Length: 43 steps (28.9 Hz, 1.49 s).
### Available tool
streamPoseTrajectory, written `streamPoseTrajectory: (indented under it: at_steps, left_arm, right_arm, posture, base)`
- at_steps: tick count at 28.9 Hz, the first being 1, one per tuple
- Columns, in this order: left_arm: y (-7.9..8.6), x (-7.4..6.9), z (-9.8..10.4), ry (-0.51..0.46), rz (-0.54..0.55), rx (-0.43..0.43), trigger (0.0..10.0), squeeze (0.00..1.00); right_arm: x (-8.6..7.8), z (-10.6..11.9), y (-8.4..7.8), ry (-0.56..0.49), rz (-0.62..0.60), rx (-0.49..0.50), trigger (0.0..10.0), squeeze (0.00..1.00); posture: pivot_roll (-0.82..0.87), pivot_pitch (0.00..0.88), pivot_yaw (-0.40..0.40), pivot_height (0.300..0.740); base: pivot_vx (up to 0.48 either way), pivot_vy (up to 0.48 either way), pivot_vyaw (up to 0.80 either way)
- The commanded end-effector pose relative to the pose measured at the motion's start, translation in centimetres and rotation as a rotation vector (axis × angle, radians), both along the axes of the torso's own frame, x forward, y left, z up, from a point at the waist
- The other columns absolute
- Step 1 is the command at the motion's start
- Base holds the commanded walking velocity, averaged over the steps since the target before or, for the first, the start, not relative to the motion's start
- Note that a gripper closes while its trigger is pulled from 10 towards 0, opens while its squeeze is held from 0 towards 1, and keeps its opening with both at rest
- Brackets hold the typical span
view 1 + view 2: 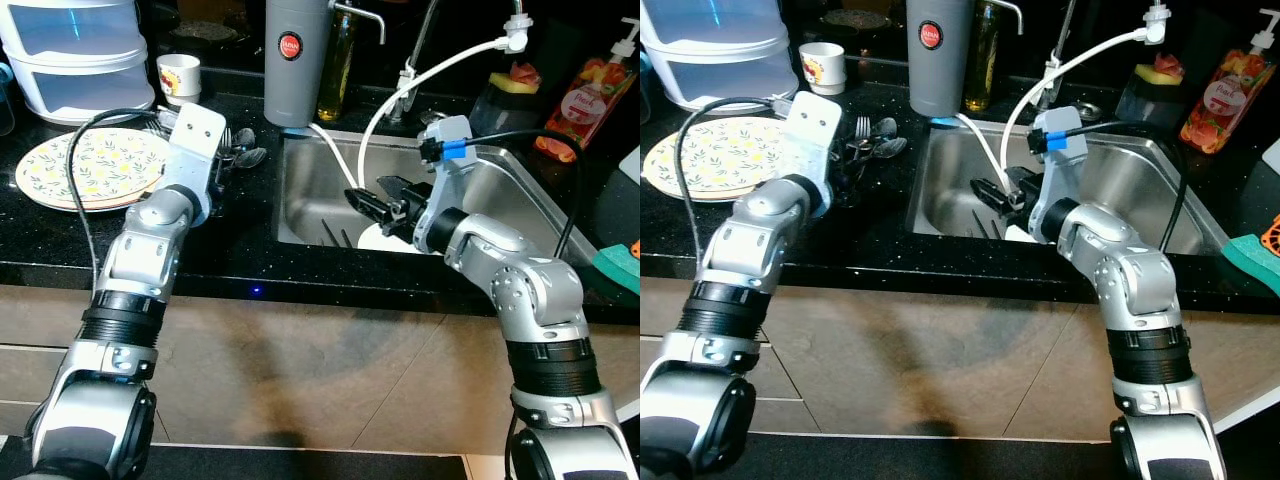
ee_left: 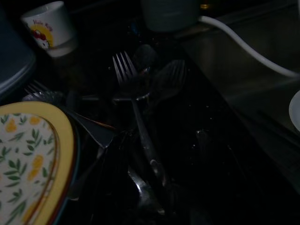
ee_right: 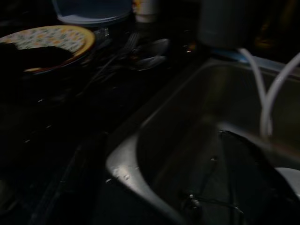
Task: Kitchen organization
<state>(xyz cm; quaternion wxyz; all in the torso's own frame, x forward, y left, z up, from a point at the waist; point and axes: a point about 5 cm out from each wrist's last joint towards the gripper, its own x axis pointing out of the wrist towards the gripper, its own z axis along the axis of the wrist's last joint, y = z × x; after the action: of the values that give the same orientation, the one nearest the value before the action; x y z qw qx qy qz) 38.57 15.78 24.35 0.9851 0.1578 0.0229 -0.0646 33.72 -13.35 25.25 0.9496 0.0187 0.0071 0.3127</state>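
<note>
Left gripper: reached over the black counter to the cutlery; finger spread could not be told.
Cutlery: forks and spoons heaped between the floral plate and the sink.
Right gripper: above the sink, above a white dish; grasp could not be told.
Backdrop: grey bottle, cup.

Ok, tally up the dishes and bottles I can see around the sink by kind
Floral plates: 1
White cups: 1
White dishes in the sink: 1
Red soap bottles: 1
Oil bottles: 1
Total: 5
</note>
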Motion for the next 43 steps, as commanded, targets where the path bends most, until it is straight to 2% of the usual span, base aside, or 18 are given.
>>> streamPoseTrajectory:
  at_steps: [1, 2, 5, 8, 13, 17, 20, 24, 27, 30, 32, 33, 35, 38, 43]
  left_arm:
    - [-0.9, 0.2, -0.1, 0.003, -0.013, 0.013, 10.0, 0.0]
    - [-1.0, 0.3, -0.2, 0.004, -0.013, 0.012, 10.0, 0.0]
    - [-0.3, 0.4, -0.3, 0.018, 0.029, -0.004, 10.0, 0.0]
    - [0.1, 0.5, -0.3, 0.021, 0.053, -0.006, 10.0, 0.0]
    - [1.2, 0.7, 0.1, 0.024, 0.123, -0.031, 10.0, 0.0]
    - [1.3, 0.8, 0.0, 0.037, 0.131, -0.066, 10.0, 0.0]
    - [1.0, 1.1, -0.4, 0.095, 0.124, -0.15, 10.0, 0.0]
    - [0.7, 1.2, -0.2, 0.122, 0.107, -0.174, 10.0, 0.0]
    - [0.9, 0.6, -0.3, 0.137, 0.111, -0.198, 10.0, 0.0]
    - [1.3, -1.1, -1.0, 0.157, 0.12, -0.221, 10.0, 0.0]
    - [1.8, -2.7, -1.3, 0.149, 0.149, -0.193, 10.0, 0.0]
    - [1.8, -2.7, -1.3, 0.149, 0.149, -0.193, 10.0, 0.0]
    - [2.2, -3.8, -1.2, 0.124, 0.159, -0.141, 10.0, 0.0]
    - [2.2, -4.2, -1.3, 0.138, 0.146, -0.131, 10.0, 0.0]
    - [2.7, -4.9, -2.6, 0.213, 0.17, -0.182, 10.0, 0.0]
  right_arm:
    - [-0.6, -0.1, 0.3, 0.005, 0.053, -0.012, 10.0, 1.0]
    - [-0.8, 0.0, 0.5, 0.007, 0.078, -0.012, 10.0, 0.0]
    - [-1.8, 0.2, 1.1, 0.001, 0.18, -0.014, 10.0, 0.0]
    - [-2.2, 0.2, 1.3, 0.005, 0.219, -0.016, 10.0, 0.0]
    - [-2.9, -0.8, 1.8, 0.052, 0.349, -0.046, 10.0, 0.0]
    - [-2.7, -1.0, 1.7, 0.063, 0.354, -0.07, 10.0, 0.0]
    - [-2.2, -1.0, 1.4, 0.07, 0.332, -0.086, 10.0, 0.0]
    - [-2.2, -0.8, 1.4, 0.068, 0.327, -0.082, 10.0, 0.0]
    - [-2.3, -0.7, 1.3, 0.056, 0.312, -0.082, 10.0, 0.0]
    - [-2.2, -0.9, 0.7, 0.063, 0.271, -0.074, 10.0, 0.0]
    - [-2.4, -0.9, 0.2, 0.067, 0.259, -0.059, 10.0, 0.0]
    - [-2.4, -0.9, 0.2, 0.067, 0.259, -0.059, 10.0, 0.0]
    - [-2.5, -1.0, -0.1, 0.069, 0.251, -0.05, 10.0, 0.0]
    - [-2.4, -1.2, -0.1, 0.072, 0.244, -0.047, 10.0, 0.0]
    - [-2.4, -1.8, -0.1, 0.092, 0.242, -0.033, 10.0, 0.0]
  posture:
    - [0.03, 0.0, -0.077, 0.74]
    - [0.03, 0.0, -0.079, 0.74]
    - [0.03, 0.0, -0.081, 0.74]
    - [0.03, 0.0, -0.081, 0.74]
    - [0.03, 0.0, -0.081, 0.74]
    - [0.03, 0.0, -0.087, 0.74]
    - [0.03, 0.0, -0.093, 0.74]
    - [0.03, 0.0, -0.086, 0.74]
    - [0.02, 0.0, -0.079, 0.74]
    - [0.0, 0.0, -0.066, 0.74]
    - [0.02, 0.0, -0.069, 0.74]
    - [0.02, 0.0, -0.069, 0.74]
    - [0.03, 0.0, -0.071, 0.74]
    - [0.05, 0.0, -0.076, 0.74]
    - [0.07, 0.0, -0.082, 0.74]
  base:
    - [0.0, 0.0, 0.0]
    - [0.0, 0.0, 0.0]
    - [0.0, 0.0, 0.0]
    - [0.0, 0.0, 0.0]
    - [0.0, 0.0, 0.0]
    - [0.0, 0.0, 0.0]
    - [0.0, 0.0, 0.0]
    - [0.0, 0.0, 0.0]
    - [0.0, 0.0, 0.0]
    - [0.0, 0.0, 0.0]
    - [0.0, 0.0, 0.0]
    - [0.0, 0.0, 0.0]
    - [0.0, 0.0, 0.0]
    - [0.0, 0.0, 0.0]
    - [0.0, 0.0, 0.0]
